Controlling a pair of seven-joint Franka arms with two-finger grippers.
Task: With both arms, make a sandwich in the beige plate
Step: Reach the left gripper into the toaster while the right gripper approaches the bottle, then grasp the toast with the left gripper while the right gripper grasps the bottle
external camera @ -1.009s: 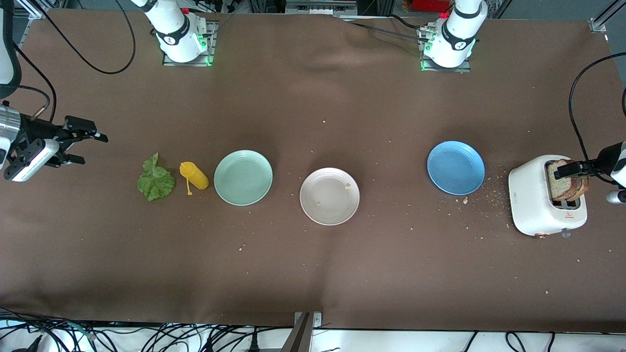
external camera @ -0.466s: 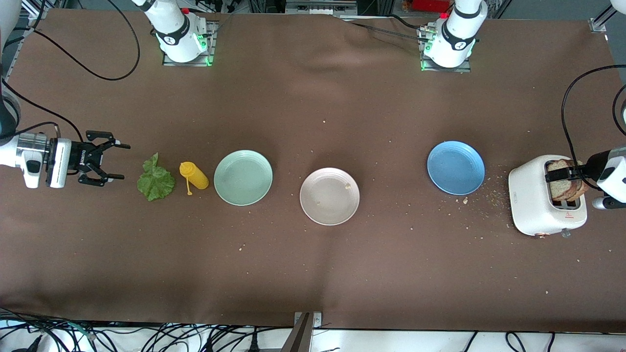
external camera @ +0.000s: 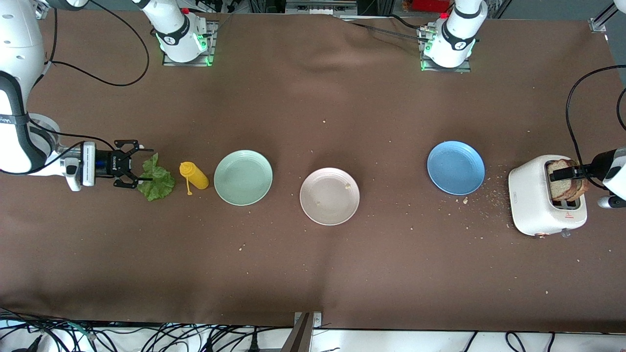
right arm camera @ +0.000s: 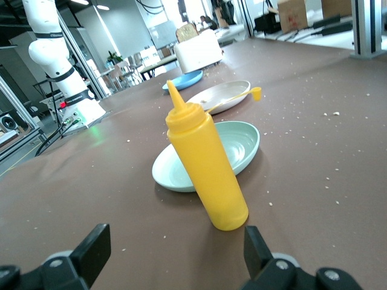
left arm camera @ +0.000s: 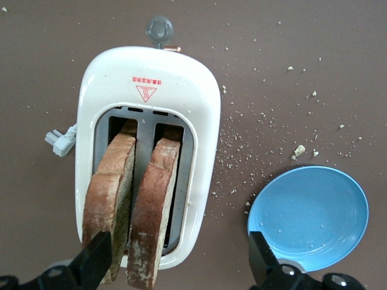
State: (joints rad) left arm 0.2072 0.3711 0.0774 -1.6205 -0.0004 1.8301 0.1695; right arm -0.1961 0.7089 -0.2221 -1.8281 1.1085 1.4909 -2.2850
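Two brown bread slices (external camera: pixel 562 185) stand in a white toaster (external camera: pixel 530 205) at the left arm's end of the table; they also show in the left wrist view (left arm camera: pixel 154 205). My left gripper (external camera: pixel 573 172) is open over them (left arm camera: pixel 178 270), one finger (left arm camera: pixel 95 266) at the outer slice. The green lettuce leaf (external camera: pixel 159 183) lies on the cloth at the right arm's end. My right gripper (external camera: pixel 144 167) is open at the leaf's edge (right arm camera: pixel 175 254); the leaf is hidden in the right wrist view. The beige plate (external camera: pixel 329 196) sits mid-table, holding only crumbs.
A yellow squeeze bottle (external camera: pixel 194 177) lies beside the lettuce and shows large in the right wrist view (right arm camera: pixel 205 169). A mint-green plate (external camera: pixel 243 177) sits between the bottle and the beige plate. A blue plate (external camera: pixel 456 167) lies beside the toaster. Crumbs scatter near the toaster.
My right gripper has swung in along the table to the lettuce's edge, still open. My left gripper has shifted slightly over the toaster's bread.
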